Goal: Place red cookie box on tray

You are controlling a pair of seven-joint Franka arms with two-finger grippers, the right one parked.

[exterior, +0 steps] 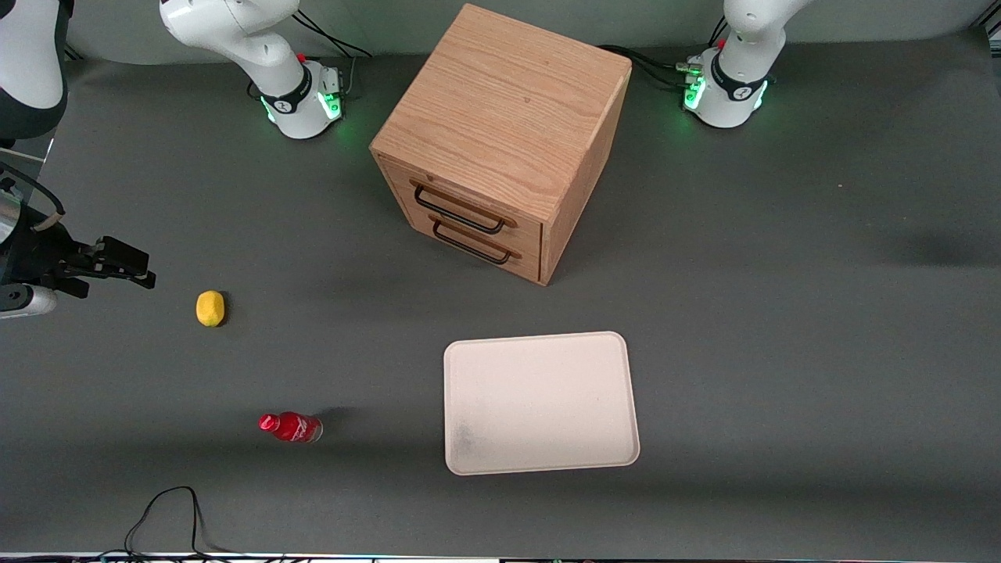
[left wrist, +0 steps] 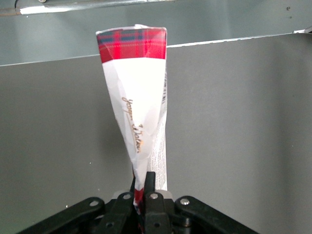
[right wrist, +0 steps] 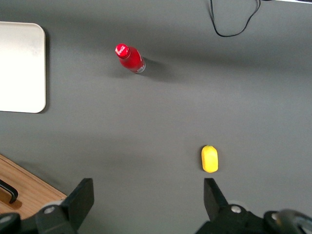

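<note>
Tray [exterior: 539, 403] top bare; drawer cabinet [exterior: 500, 141] stands close, farther from camera.

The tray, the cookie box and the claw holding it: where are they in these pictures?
tray [exterior: 539, 403]: front view, bare middle of its floor.
red cookie box [left wrist: 134, 97]: left wrist view, its white face.
gripper [left wrist: 144, 195]: left wrist view, between the fingertips shut on the box.

arms white, black bands | bases [exterior: 723, 94] green-lit | gripper [left wrist: 146, 204] black
</note>
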